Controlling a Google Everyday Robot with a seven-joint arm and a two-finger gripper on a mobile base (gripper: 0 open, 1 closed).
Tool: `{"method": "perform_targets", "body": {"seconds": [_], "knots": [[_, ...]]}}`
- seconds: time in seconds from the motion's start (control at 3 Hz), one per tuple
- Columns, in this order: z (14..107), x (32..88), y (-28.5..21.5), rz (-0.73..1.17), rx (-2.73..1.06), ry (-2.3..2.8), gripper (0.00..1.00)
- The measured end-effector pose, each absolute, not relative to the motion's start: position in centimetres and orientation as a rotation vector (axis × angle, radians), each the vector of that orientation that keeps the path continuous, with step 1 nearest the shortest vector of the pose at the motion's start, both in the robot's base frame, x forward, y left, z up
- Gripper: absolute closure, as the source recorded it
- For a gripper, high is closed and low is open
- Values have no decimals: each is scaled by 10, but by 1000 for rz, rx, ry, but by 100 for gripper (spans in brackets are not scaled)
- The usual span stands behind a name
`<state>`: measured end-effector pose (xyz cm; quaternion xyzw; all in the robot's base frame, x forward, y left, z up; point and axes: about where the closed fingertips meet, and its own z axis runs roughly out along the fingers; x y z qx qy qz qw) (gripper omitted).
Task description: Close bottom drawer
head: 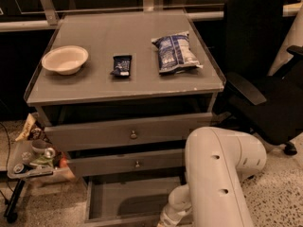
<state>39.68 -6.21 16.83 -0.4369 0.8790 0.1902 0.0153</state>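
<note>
The bottom drawer [118, 197] of the grey cabinet stands pulled out at the bottom of the camera view, a wide shallow grey tray that looks empty inside. My white arm [220, 174] reaches down at the lower right, its wrist [173, 212] over the drawer's right front corner. The gripper is below the frame edge and out of view. Above the open drawer are two drawers with small round knobs, the upper [133, 135] and the middle [137, 164].
On the cabinet top [94, 86] lie a white bowl [65, 59], a dark snack bar [121, 65] and a blue chip bag [175, 52]. A black office chair [265, 79] stands to the right. A small cluttered tray stand [31, 162] is at the left.
</note>
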Motion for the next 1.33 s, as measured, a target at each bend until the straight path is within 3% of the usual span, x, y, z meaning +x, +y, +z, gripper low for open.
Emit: {"method": "perform_targets", "body": {"seconds": [0.33, 0.67, 1.0, 1.33], "knots": [[168, 397, -62, 592, -1359, 2735, 4], [168, 397, -62, 592, -1359, 2735, 0], [168, 397, -62, 592, -1359, 2735, 0], [168, 397, -62, 592, -1360, 2735, 19]]}}
